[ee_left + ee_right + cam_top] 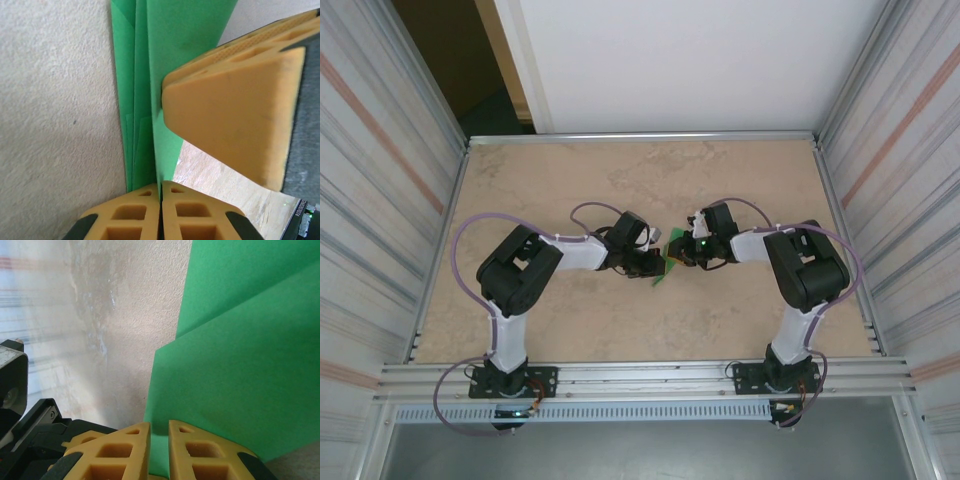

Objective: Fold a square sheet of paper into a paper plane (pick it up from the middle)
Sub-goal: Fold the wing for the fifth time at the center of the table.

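- My left gripper (pixel 160 194), its orange fingers nearest the lens, is closed tight on the folded sheet of thin bright green paper (pixel 165 60).
- My right gripper (pixel 160 435) presses against the same paper.
- The paper sits between both grippers, at the middle of the beige marbled table (pixel 620 170).

Two arms (pixel 520 270) (pixel 805 265), one left end effector (pixel 653 262), one right end effector (pixel 678 250), one folded green paper (pixel 662 274), one table (pixel 620 180).
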